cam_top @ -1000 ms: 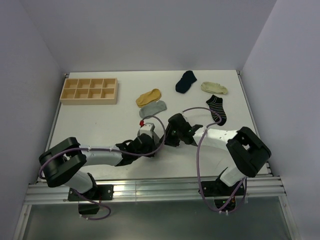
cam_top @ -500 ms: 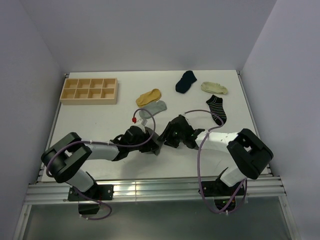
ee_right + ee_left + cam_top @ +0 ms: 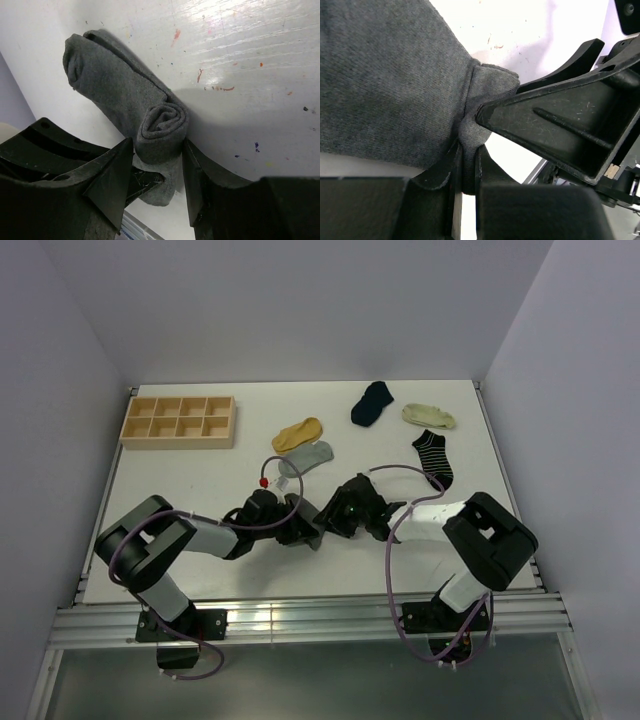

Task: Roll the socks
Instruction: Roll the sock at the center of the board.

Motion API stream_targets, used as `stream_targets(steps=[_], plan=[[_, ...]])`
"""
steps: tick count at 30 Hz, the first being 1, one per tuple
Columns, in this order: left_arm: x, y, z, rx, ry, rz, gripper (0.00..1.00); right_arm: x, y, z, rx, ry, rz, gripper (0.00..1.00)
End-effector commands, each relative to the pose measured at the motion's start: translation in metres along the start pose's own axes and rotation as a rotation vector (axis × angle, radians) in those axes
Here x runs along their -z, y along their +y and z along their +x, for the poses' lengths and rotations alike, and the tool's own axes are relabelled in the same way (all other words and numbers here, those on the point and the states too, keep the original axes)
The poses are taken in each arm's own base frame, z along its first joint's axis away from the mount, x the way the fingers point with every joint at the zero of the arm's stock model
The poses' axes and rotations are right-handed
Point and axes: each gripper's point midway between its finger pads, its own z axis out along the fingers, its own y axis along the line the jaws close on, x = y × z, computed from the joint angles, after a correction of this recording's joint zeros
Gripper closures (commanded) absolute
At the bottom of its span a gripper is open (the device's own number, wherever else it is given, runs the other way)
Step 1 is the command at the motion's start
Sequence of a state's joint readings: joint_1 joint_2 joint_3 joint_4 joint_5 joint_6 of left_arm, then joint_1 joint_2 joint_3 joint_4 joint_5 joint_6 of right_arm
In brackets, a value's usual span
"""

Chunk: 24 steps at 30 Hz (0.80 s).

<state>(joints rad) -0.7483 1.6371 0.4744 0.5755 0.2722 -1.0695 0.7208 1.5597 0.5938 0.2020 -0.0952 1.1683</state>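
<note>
A dark grey sock (image 3: 162,125) lies on the white table, one end wound into a tight roll. My right gripper (image 3: 157,145) straddles that roll, and its fingers press on both sides of it. My left gripper (image 3: 467,150) is shut on a pinched fold of the same sock (image 3: 385,75), close beside the right finger (image 3: 560,120). In the top view the two grippers, left (image 3: 303,530) and right (image 3: 335,520), meet at the table's middle front and cover the sock.
Further back lie a mustard-yellow sock (image 3: 298,432), a light grey sock (image 3: 306,456), a navy sock (image 3: 372,402), a cream sock (image 3: 428,416) and a striped sock (image 3: 433,456). A wooden compartment tray (image 3: 178,421) stands at the back left.
The left wrist has swung round and leftward, drawing its end of the sock along. The right gripper has shifted slightly left and stays around the roll.
</note>
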Motion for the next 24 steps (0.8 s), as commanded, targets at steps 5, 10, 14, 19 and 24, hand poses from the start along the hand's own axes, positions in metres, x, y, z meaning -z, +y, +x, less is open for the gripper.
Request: stream_targets(steps=[5, 10, 14, 19, 24], plan=[[0.000, 0.018, 0.007, 0.075, 0.039, -0.018, 1.00, -0.009, -0.011, 0.003, -0.026, 0.005, 0.004, 0.64], [-0.001, 0.022, 0.008, 0.091, 0.053, -0.023, 1.00, -0.009, -0.017, 0.003, -0.019, 0.005, 0.034, 0.91], [0.000, 0.022, 0.000, 0.048, 0.022, -0.042, 0.94, -0.006, -0.018, -0.003, 0.001, -0.007, 0.078, 1.00], [0.009, 0.021, -0.016, -0.048, -0.041, -0.128, 0.71, 0.001, -0.014, -0.011, 0.041, -0.012, 0.156, 1.00], [0.026, 0.011, -0.040, -0.211, -0.181, -0.236, 0.48, 0.004, -0.014, -0.012, 0.060, 0.006, 0.214, 1.00]])
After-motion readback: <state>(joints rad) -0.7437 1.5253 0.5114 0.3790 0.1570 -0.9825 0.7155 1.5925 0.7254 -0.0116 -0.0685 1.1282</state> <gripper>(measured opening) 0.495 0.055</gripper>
